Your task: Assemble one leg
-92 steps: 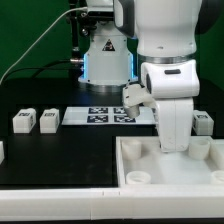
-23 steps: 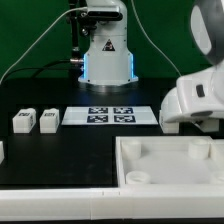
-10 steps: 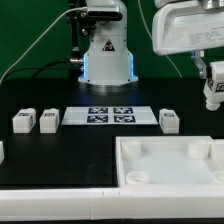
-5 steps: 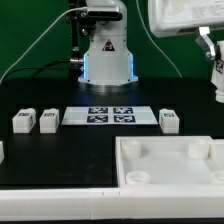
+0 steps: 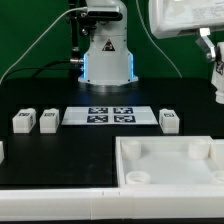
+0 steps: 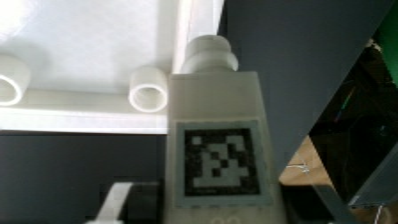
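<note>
My gripper (image 5: 216, 68) is raised at the exterior view's right edge and is shut on a leg (image 5: 218, 88), a small white block held well above the table. In the wrist view the held leg (image 6: 214, 110) fills the middle, with its black-and-white tag facing the camera and its round peg pointing away from the gripper (image 6: 214, 216). One white finger (image 6: 121, 205) shows beside it. Three more legs lie on the black table: two at the left (image 5: 22, 121) (image 5: 47, 121) and one at the right (image 5: 169, 121).
The marker board (image 5: 110, 116) lies mid-table. The large white tray-like piece (image 5: 170, 185) with raised rims fills the front right; its round sockets (image 6: 151, 92) show under the held leg. The robot base (image 5: 106, 52) stands behind. A white part (image 5: 2, 151) shows at the left edge.
The arm came down at the table's right, took one leg and lifted it. Over the last second the gripper carried it up and right; in the last half second it was still moving.
</note>
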{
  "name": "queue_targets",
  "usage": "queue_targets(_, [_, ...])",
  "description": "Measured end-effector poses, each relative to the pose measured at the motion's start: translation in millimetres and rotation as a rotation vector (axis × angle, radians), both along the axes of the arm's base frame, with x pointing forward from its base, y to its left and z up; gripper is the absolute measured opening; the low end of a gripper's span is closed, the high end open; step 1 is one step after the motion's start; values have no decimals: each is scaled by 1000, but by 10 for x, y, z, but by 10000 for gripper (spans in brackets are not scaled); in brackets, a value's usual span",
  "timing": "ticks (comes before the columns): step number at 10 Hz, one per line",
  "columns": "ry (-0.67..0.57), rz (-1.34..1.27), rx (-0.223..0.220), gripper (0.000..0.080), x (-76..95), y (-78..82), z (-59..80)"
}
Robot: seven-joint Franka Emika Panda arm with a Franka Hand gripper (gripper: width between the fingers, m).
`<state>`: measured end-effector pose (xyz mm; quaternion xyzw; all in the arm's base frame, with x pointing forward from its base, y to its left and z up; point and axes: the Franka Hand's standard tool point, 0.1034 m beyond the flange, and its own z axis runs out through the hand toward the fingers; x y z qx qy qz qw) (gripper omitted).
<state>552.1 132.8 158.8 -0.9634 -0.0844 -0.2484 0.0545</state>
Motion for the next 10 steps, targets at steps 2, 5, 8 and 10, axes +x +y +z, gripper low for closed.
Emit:
queue_targets(2, [-45,13,-11,293,392,-120,-101])
queue_targets(5, [-70,9,-7,293,551,-145,-221])
queue_targets(8, [-70,9,-8,293,547,-146,-223])
queue_targets(10, [-110,7,-12,293,589,-212,-276])
